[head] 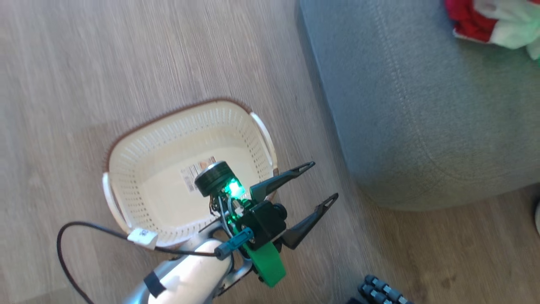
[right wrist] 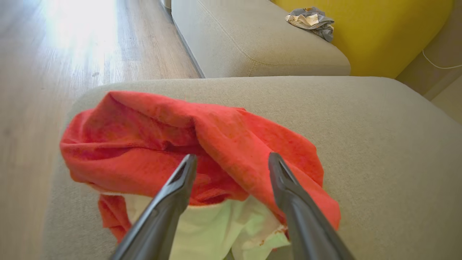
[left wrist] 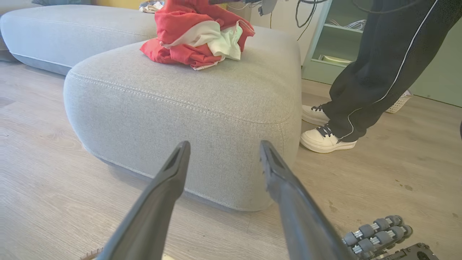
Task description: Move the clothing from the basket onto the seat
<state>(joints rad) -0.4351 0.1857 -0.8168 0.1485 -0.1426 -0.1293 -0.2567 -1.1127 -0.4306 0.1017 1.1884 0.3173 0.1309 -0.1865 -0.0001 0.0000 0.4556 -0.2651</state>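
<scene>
Closest in: left end effector (head: 324,180), long dark fingers spread wide, gripping nothing, hanging over the wooden floor (head: 126,50) between the small cream-white perforated plastic basket (head: 139,156) and the large grey fabric-upholstered seat (head: 422,126). Right end effector (right wrist: 232,156) likewise released, fingers apart just above the bright red soft clothing with white patches (right wrist: 216,137), heaped on the seat top. No garment in the basket; paper label (head: 190,175) on its bottom in plain sight. Judged essentially done; apparently only pulling the arms away left.
</scene>
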